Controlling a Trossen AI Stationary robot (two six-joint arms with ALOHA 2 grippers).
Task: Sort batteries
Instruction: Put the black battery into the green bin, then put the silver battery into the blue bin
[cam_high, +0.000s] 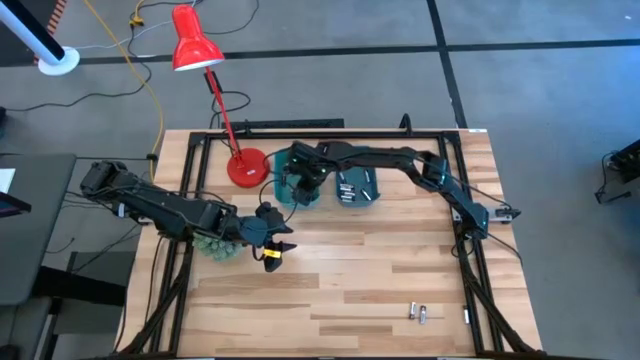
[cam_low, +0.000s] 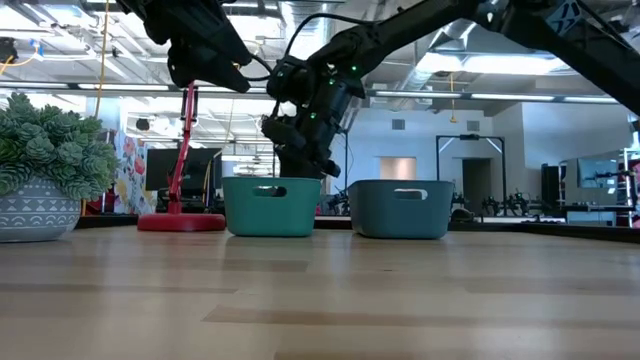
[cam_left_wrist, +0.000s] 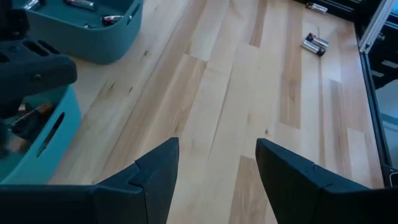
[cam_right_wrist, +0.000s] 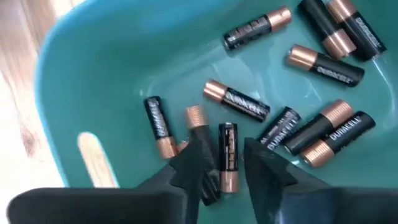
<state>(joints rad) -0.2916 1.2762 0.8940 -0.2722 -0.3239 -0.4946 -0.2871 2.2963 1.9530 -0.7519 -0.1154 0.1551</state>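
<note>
- Two batteries (cam_high: 418, 313) lie loose near the table (cam_high: 350, 280) front edge, about 5 o'clock from its middle, well apart from both arms and not yet sorted.
- The left end effector (cam_high: 280, 248) hangs over bare wood at roughly 9 o'clock from the table's middle, fingers partly open with nothing between them.
- Behind it, at about 12 o'clock, the right end effector (cam_right_wrist: 222, 163) reaches down into the left bin (cam_high: 297, 188). Its fingers stand partly apart, with one battery (cam_right_wrist: 227, 155) in the gap between them; I cannot tell whether that cell is pinched or already let go.
- About a dozen more cells lie scattered on this bin's floor, just beside and under the fingers.
- The right bin (cam_high: 357, 187), just beside the first, also holds cells.
- Risks: if the fingers lift while the cell clings, it could be carried out and dropped on the table; the fingertips could also nudge neighbouring cells, or catch the bin wall and shift the bin.
- Hard to make out: the bins' contents are hidden in the low view; the arm covers much of the left bin from above; by what rule the cells are sorted cannot be judged.
</note>
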